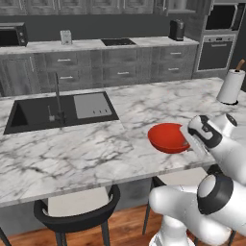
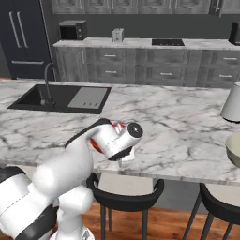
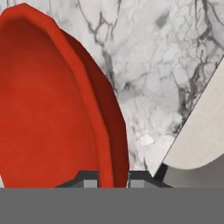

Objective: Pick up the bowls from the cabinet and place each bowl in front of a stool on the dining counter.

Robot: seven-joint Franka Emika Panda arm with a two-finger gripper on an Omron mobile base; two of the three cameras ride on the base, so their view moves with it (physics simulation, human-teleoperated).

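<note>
My gripper (image 3: 113,179) is shut on the rim of the glossy red bowl (image 3: 48,109), with the rim pinched between the two finger tips. The red bowl (image 1: 167,137) is at the front edge of the dining counter (image 1: 96,153), low over the white marble, and the gripper (image 1: 188,142) holds its right side. A stool (image 1: 77,211) stands at the counter's front left, and another stool (image 1: 185,178) is just below the bowl. My arm hides most of the red bowl (image 2: 96,143) in the right base view. The cream bowl (image 2: 234,150) rests on the counter at the far right, above a stool (image 2: 220,206).
A black inset sink (image 1: 57,111) with a tap lies to the left in the counter. A paper towel roll (image 1: 231,86) stands at the right. Behind are the worktop with the cooktop (image 1: 117,42), grey drawers, an oven (image 1: 216,50) and wall cabinets (image 1: 72,6).
</note>
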